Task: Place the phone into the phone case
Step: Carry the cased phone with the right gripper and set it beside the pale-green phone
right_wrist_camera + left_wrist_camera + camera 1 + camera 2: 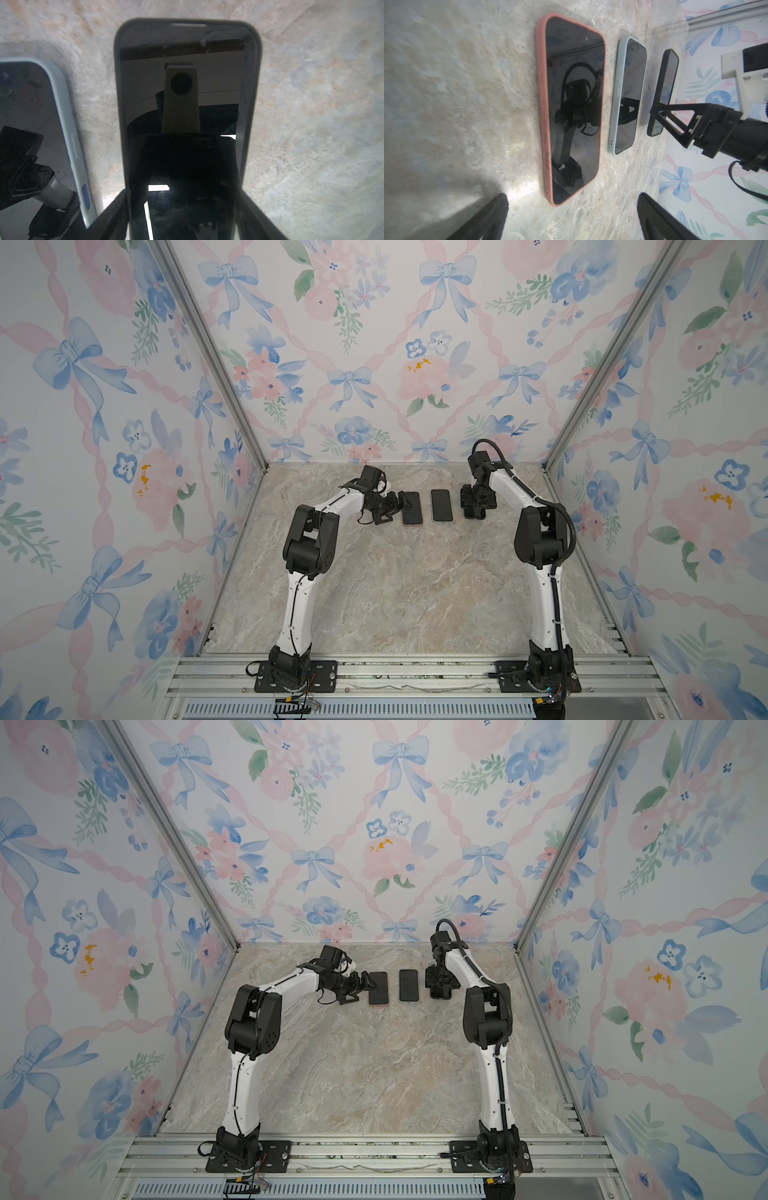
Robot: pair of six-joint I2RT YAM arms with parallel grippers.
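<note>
Three phones lie side by side, screens up, at the back of the table. The phone in the pink phone case [413,514] [571,108] is on the left. My left gripper [404,501] [573,209] is open, its fingertips spread wide around that phone's near end without touching it. A phone in a pale blue case [441,506] [627,95] lies in the middle. The phone in the dark case [182,104] [664,83] is on the right, mostly hidden under my right gripper [475,510] in both top views. My right gripper [184,207] points down, with a finger pressed against each long edge of that phone.
The marble tabletop [399,585] is walled by floral panels on three sides, with aluminium posts [546,466] at the back corners. A metal rail [415,672] carrying both arm bases runs along the front edge. The three phones lie close together with narrow gaps between them.
</note>
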